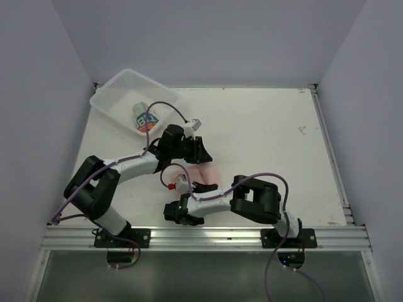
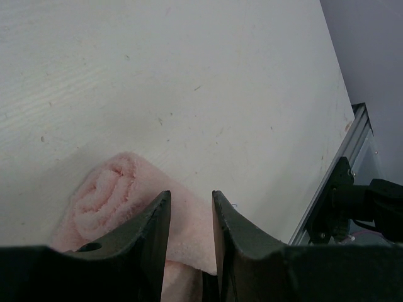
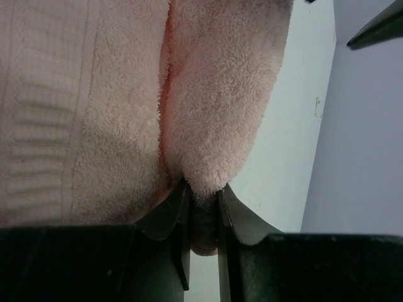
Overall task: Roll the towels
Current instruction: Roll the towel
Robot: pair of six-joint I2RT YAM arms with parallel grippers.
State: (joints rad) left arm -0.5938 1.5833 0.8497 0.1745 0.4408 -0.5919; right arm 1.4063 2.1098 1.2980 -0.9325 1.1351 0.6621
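Right gripper (image 3: 201, 211): jaws nearly together, pinching fold of pink towel (image 3: 214, 113). Left gripper (image 2: 191, 229): jaws partly apart astride same towel, real hold unclear. Pink towel on table (image 1: 264, 132) between arms, spiral end showing, so probably mostly rolled. Printed towel (image 1: 145, 117) in basket (image 1: 112, 99); rolled or not, cannot tell.

We look down on the whole table (image 1: 264, 126) from above, behind the arm bases (image 1: 119, 238). Both wrist cameras peer forward between their own fingers (image 2: 148, 251), very close to the shared pink towel (image 3: 220, 94).
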